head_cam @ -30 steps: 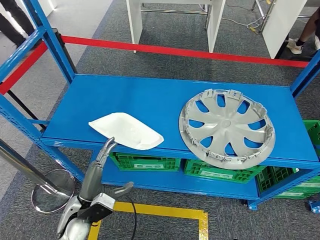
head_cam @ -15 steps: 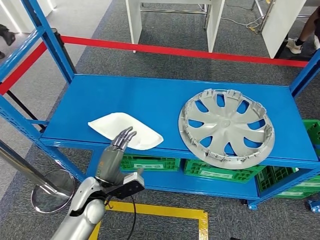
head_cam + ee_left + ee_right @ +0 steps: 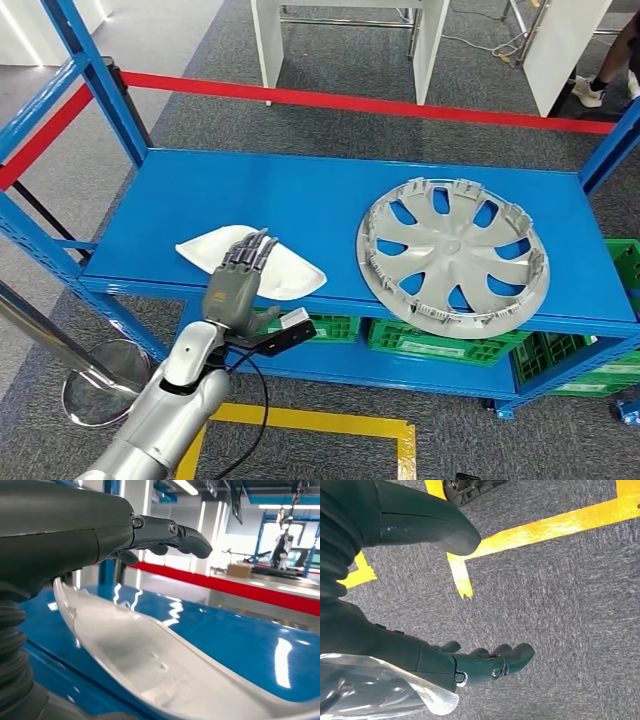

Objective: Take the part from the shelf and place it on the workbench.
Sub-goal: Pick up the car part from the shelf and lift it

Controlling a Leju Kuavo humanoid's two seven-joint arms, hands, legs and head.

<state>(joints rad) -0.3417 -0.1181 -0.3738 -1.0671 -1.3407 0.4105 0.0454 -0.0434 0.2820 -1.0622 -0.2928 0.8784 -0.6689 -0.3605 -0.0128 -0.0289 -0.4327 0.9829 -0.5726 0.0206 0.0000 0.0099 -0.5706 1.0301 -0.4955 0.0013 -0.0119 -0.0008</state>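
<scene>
Two hands belong to this robot, and the nearer business is with the left hand [image 3: 235,283], raised on its silver arm at the front edge of the blue shelf [image 3: 317,200]; its fingers [image 3: 253,250] are stretched out flat and apart over the near side of the white part [image 3: 290,268], holding nothing, and the left wrist view shows the dark fingers [image 3: 171,532] hovering just above the part's [image 3: 151,662] pale, shallow surface with a gap between them. Whether the thumb below touches the rim I cannot tell. A black cable [image 3: 256,420] loops from the wrist down toward the floor, where a yellow tape line [image 3: 340,425] marks the grey carpet. The right hand [image 3: 478,662] hangs down over that carpet beside more yellow tape [image 3: 531,532], its fingers loosely extended and apart, grasping nothing. The white part lies flat on the shelf's top level, toward the left front. Well apart to its right on the same level rests a silver wheel cover [image 3: 453,255], face up. Beneath, on the lower level, sit green crates [image 3: 438,345]. Beyond the shelf a red barrier tape [image 3: 362,102] runs across, and behind it stand white furniture legs [image 3: 268,45].
</scene>
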